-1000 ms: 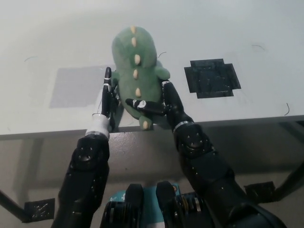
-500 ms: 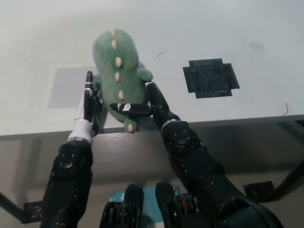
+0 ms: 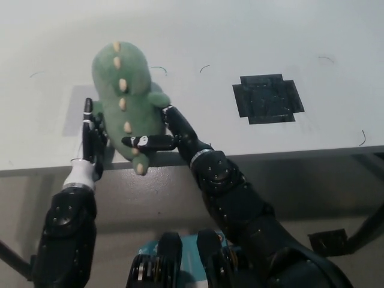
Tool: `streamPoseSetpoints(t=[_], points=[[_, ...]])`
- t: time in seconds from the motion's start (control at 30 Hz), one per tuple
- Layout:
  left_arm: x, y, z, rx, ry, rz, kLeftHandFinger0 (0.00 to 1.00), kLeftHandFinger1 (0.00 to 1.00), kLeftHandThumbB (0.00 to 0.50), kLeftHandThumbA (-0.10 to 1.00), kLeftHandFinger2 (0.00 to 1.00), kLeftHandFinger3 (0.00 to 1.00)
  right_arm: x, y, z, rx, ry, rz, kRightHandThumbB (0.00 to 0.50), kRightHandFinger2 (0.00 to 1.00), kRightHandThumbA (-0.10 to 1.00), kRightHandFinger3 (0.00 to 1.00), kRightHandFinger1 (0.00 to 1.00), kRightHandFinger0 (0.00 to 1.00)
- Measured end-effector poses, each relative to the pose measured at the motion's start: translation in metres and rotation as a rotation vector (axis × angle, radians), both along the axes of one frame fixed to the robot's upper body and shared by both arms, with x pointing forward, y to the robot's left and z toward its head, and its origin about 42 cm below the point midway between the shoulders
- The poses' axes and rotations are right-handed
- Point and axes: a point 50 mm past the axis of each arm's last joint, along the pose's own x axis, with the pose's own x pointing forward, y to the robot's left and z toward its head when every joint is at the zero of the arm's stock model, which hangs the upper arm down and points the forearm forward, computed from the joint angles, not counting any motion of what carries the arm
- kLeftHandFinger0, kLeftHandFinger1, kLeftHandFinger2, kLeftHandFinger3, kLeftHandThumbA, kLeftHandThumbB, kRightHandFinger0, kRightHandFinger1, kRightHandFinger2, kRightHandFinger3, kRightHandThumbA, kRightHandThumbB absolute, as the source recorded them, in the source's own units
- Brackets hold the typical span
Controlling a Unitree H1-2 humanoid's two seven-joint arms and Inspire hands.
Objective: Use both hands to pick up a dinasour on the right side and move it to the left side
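At ten o'clock on the desk (image 3: 252, 36), dinosaur (image 3: 125, 102) clamped between left hand (image 3: 91, 141) and right hand (image 3: 171, 133), fingers open against its flanks; soft, light, likely squashes, so grip mid-body.

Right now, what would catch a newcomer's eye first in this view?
The green plush dinosaur, clamped between the left hand and the right hand near the table's front edge, over a grey patch. Next, the black cross-shaped mark on the white table, to the right.
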Motion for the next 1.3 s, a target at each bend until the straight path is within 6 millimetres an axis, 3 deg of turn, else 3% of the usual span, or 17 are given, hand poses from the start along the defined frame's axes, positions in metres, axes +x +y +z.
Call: streamPoseSetpoints(t=[0.17,0.3,0.43,0.5,0.7,0.73,0.87,0.9,0.93,0.97,1.07,1.13,1.2,1.27,1.3], points=[[-0.005,0.011,0.003,0.017,0.0,0.023,1.0,1.0,0.1,1.0,1.0,1.0,-0.004,0.011,0.002,0.001,0.002,0.027,0.148,1.0,1.0,1.0,1.0,1.0],[-0.006,0.015,0.004,0.018,0.009,0.033,1.0,1.0,0.064,1.0,1.0,1.0,-0.005,0.015,0.003,0.0,0.004,0.04,0.116,1.0,1.0,1.0,1.0,1.0],[-0.006,0.015,0.004,0.017,0.018,0.033,1.0,1.0,0.069,1.0,1.0,1.0,-0.004,0.015,0.004,-0.003,0.002,0.043,0.145,1.0,1.0,1.0,1.0,1.0],[-0.005,0.015,0.004,0.017,0.018,0.031,1.0,1.0,0.119,1.0,1.0,1.0,-0.004,0.014,0.004,-0.005,0.004,0.042,0.133,1.0,1.0,1.0,1.0,1.0],[-0.005,0.014,0.004,0.013,0.02,0.027,1.0,1.0,0.12,1.0,1.0,1.0,-0.003,0.012,0.004,-0.006,-0.004,0.042,0.105,1.0,1.0,1.0,1.0,1.0],[-0.004,0.014,0.004,0.014,0.02,0.026,1.0,1.0,0.091,1.0,1.0,1.0,-0.003,0.012,0.004,-0.006,-0.006,0.042,0.122,1.0,1.0,1.0,1.0,1.0],[-0.001,0.013,0.004,0.008,0.02,0.019,1.0,1.0,0.099,1.0,1.0,1.0,-0.001,0.01,0.006,-0.007,-0.016,0.04,0.132,1.0,1.0,1.0,1.0,1.0],[-0.001,0.012,0.004,0.008,0.019,0.015,1.0,1.0,0.111,1.0,1.0,1.0,-0.001,0.009,0.007,-0.005,-0.02,0.039,0.151,1.0,1.0,1.0,1.0,1.0],[0.0,0.011,0.004,0.008,0.018,0.012,1.0,1.0,0.193,1.0,1.0,1.0,-0.001,0.008,0.008,-0.005,-0.023,0.038,0.189,1.0,1.0,1.0,1.0,1.0],[0.0,0.01,0.004,0.009,0.017,0.007,1.0,1.0,0.19,1.0,1.0,1.0,0.0,0.007,0.009,-0.003,-0.03,0.036,0.224,1.0,1.0,1.0,1.0,1.0],[0.0,0.009,0.004,0.009,0.016,-0.004,1.0,1.0,0.221,1.0,1.0,1.0,0.001,0.001,0.01,0.0,-0.045,0.029,0.241,1.0,1.0,1.0,1.0,1.0],[0.0,0.009,0.004,0.008,0.015,-0.008,1.0,1.0,0.238,1.0,1.0,1.0,0.001,-0.002,0.008,-0.001,-0.047,0.024,0.28,1.0,1.0,1.0,1.0,1.0],[-0.001,0.008,0.004,-0.002,0.013,-0.013,1.0,1.0,0.223,1.0,1.0,1.0,0.003,-0.009,0.011,0.011,-0.066,0.012,0.272,1.0,1.0,1.0,1.0,1.0],[-0.002,0.008,0.004,-0.01,0.01,-0.02,1.0,1.0,0.236,1.0,1.0,1.0,0.004,-0.015,0.015,0.028,-0.088,0.005,0.261,1.0,1.0,1.0,1.0,1.0],[-0.002,0.008,0.004,-0.014,0.007,-0.025,1.0,1.0,0.259,1.0,1.0,1.0,0.005,-0.018,0.017,0.035,-0.099,0.002,0.232,1.0,1.0,1.0,1.0,1.0]])
